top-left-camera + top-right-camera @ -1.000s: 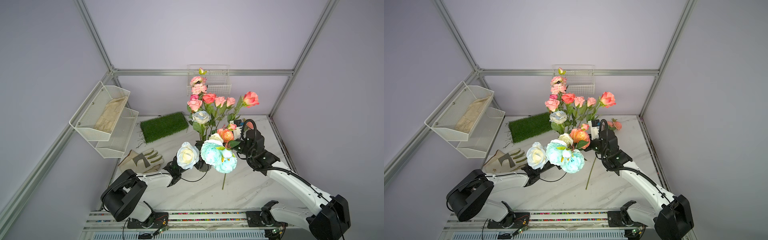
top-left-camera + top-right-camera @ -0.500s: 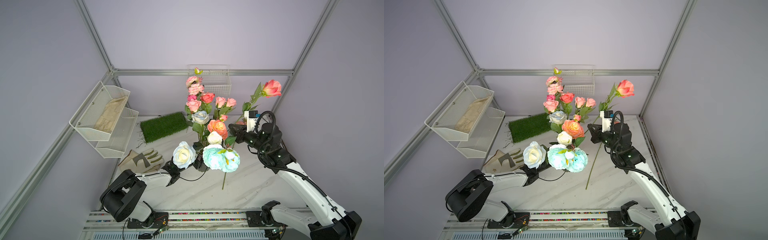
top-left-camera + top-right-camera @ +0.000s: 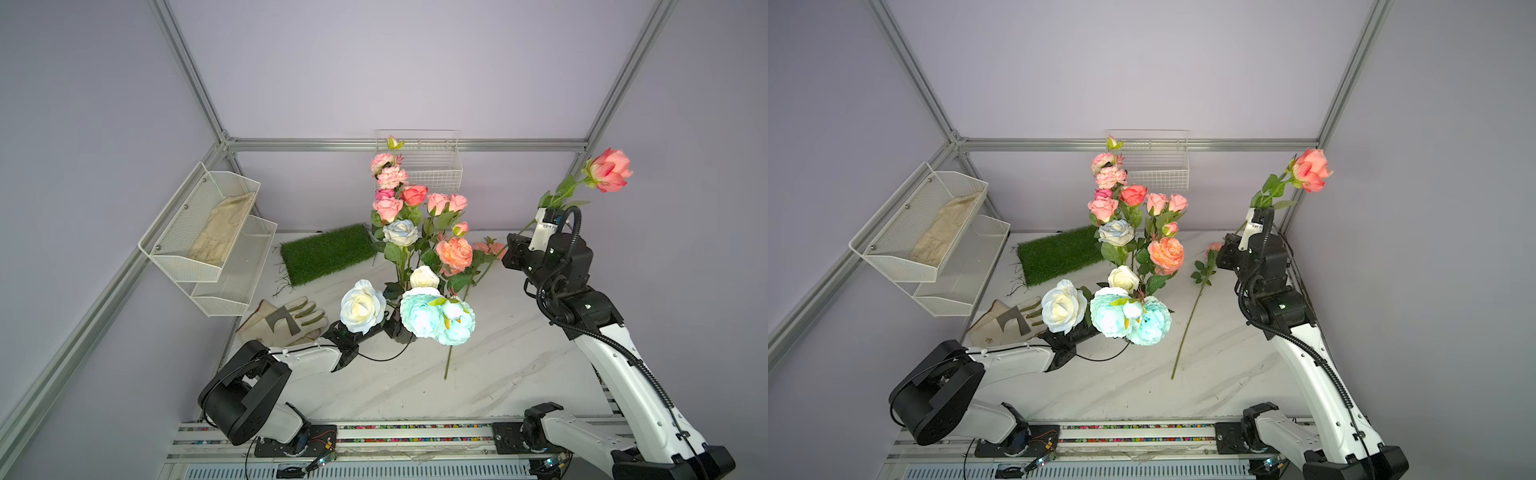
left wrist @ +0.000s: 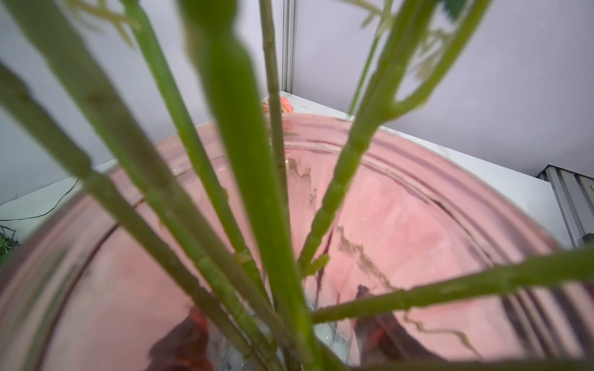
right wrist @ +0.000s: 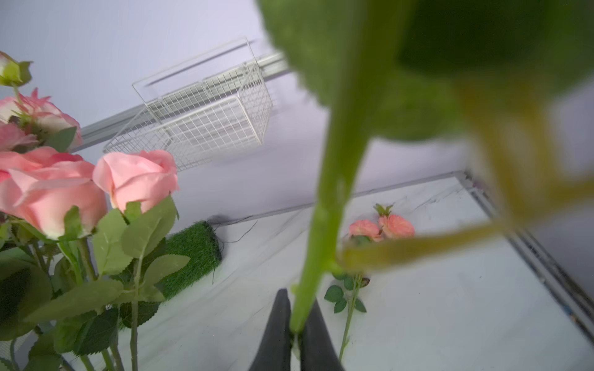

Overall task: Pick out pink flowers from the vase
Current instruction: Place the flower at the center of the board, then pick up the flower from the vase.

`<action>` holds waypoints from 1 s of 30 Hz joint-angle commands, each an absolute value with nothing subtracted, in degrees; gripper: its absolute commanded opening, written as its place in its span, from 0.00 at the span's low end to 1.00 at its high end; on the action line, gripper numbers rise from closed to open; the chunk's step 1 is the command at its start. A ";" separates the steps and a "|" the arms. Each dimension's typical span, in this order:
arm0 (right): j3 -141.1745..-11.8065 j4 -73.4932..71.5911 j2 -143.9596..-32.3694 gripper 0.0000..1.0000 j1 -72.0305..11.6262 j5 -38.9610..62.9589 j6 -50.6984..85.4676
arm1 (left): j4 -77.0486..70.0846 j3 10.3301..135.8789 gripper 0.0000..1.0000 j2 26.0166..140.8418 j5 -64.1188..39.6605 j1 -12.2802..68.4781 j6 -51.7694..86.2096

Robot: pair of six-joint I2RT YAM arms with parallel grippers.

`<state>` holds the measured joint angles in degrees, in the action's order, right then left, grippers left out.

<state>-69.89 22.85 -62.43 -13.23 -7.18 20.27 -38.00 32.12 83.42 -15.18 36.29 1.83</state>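
While right claw (image 5: 297, 300) pinches the rose (image 3: 609, 170) low on its stem, bloom raised high and well apart from the vase (image 4: 418, 225): item extracted, not yet set down.
Left claw (image 3: 390, 330): pressed onto vase, mid-table, largely hidden under aqua blooms (image 3: 436, 320).
Pink flowers (image 3: 409, 195): most stand in vase; lying flower (image 3: 486, 248) rests on table (image 3: 519, 374) near right claw.
Handling, as judged: swing stem tail wide of the leaves, lower alongside lying flower, part jaws only once stem rests on table; hold vase pinned throughout so nothing tips.
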 commanded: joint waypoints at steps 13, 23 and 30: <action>-61.76 23.76 -87.39 0.00 -10.02 16.35 30.42 | -30.35 31.09 0.00 84.53 -21.35 34.74 -0.05; -52.15 5.26 -80.43 0.34 -10.88 18.79 30.94 | -30.94 32.00 0.00 85.52 -23.84 34.45 1.21; -43.29 -4.95 -67.55 0.34 -18.71 28.15 27.04 | -31.46 32.34 0.00 86.19 -23.97 34.19 2.19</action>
